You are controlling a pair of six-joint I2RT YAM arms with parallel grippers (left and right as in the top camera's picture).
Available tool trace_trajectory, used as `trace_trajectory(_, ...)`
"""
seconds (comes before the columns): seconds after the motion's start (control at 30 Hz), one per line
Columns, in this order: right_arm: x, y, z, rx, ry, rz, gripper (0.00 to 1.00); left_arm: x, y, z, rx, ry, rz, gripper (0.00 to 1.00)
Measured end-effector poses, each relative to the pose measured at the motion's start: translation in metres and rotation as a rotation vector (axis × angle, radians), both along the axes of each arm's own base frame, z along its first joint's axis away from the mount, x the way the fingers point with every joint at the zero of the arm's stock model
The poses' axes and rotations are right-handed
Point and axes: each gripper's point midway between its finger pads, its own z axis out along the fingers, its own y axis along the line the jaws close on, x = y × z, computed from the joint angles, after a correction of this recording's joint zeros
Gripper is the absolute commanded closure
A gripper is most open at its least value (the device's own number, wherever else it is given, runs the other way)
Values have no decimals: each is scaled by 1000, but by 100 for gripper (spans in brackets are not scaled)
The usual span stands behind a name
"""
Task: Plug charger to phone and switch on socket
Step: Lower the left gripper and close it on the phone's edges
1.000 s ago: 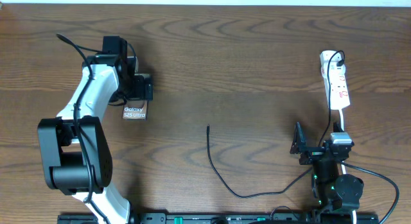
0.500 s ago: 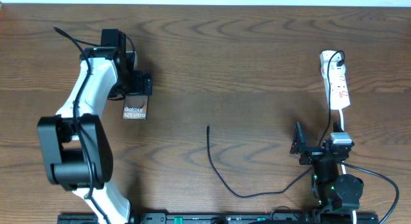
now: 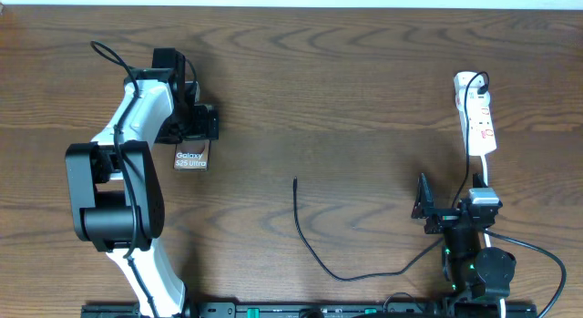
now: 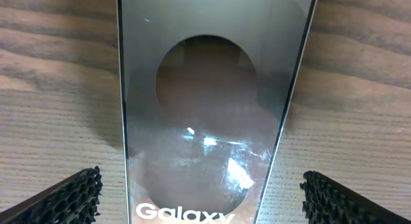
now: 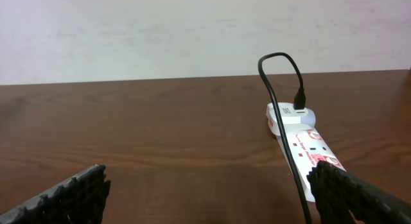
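Phone (image 4: 202, 108) between parted fingers (image 4: 67, 197) of left gripper (image 4: 202, 199)

Left arm (image 3: 123, 136) rises from its base at 7 o'clock toward 10 o'clock, wrist bent downward. The left gripper (image 4: 202, 195) is spread wide. Right arm (image 3: 469, 254) sits folded at 5 o'clock, with the right gripper (image 5: 207, 189) likewise parted, facing 12 o'clock.
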Motion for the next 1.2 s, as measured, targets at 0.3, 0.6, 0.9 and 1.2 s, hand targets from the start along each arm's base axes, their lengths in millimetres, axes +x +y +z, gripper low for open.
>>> trace_trajectory(0.3, 0, 0, 0, 0, 0, 0, 1, 4, 0, 0, 4, -18, -33, 2)
trace_trajectory(0.6, 0, 0, 0, 0, 0, 0, 1, 13, 0, 2, 8, -57, -52, 2)
trace_trajectory(0.9, 0, 0, 0, 0, 0, 0, 1, 19, 1, 2, 10, -78, -55, 2)
trace_trajectory(1.2, 0, 0, 0, 0, 0, 0, 1, 19, 0, 2, 11, -80, -67, 2)
